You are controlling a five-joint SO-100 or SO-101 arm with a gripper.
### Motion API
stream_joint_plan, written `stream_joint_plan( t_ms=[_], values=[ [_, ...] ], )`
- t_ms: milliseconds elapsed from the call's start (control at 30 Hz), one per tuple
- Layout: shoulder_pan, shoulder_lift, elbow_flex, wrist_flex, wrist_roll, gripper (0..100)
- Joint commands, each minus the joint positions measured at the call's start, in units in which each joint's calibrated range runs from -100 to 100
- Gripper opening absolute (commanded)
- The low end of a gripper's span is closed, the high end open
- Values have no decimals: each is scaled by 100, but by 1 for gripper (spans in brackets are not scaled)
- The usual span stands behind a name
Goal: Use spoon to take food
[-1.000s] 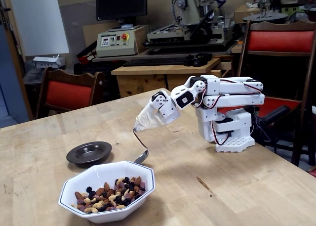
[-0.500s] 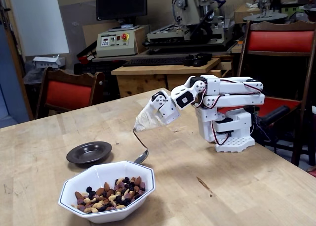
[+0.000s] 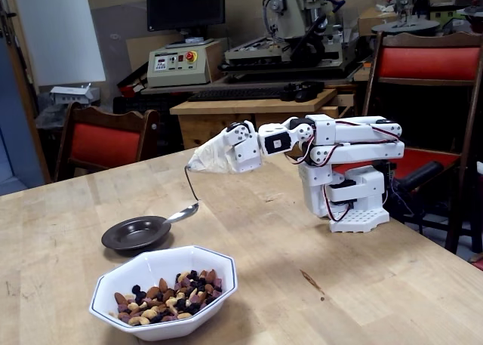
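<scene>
Holding the spoon [image 3: 186, 196] by its tape-wrapped upper end, the gripper [image 3: 202, 161] is closed on the handle; the wrapping hides the fingertips themselves. Compared with half a second ago, the gripper has risen and swung to the left of the fixed view. The spoon bowl, formerly just behind the far rim of the white bowl [image 3: 128, 278], now hangs over the right edge of the dark saucer [image 3: 136, 233], which lies just behind the white bowl. The spoon bowl is raised clear of the white bowl and appears tilted; whether it carries any food cannot be told at this size.

Judgement: the arm is either transferring a scoop to the dark saucer or repositioning for another pass. The food [image 3: 167, 293], a heap of nuts and dark dried fruit, remains in the white bowl.

Both dishes stand on a pale wooden bench [image 3: 362, 284] with a scuffed surface. The white arm base [image 3: 351, 201] stands well to the right of the white bowl, toward the far edge. Behind the bench are red-cushioned wooden chairs [image 3: 102, 141], a monitor [image 3: 185, 5], a control box with a red button, and workshop machinery.
</scene>
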Motion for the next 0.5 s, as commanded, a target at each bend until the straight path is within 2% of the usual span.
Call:
stream_joint_plan(
  t_ms=[0, 233, 467],
  values=[
    [23, -9, -256, -169, 39, 4],
    [-7, -9, -1247, -50, 523, 4],
    [-14, 0, -1822, 551, 684, 4]
  ],
)
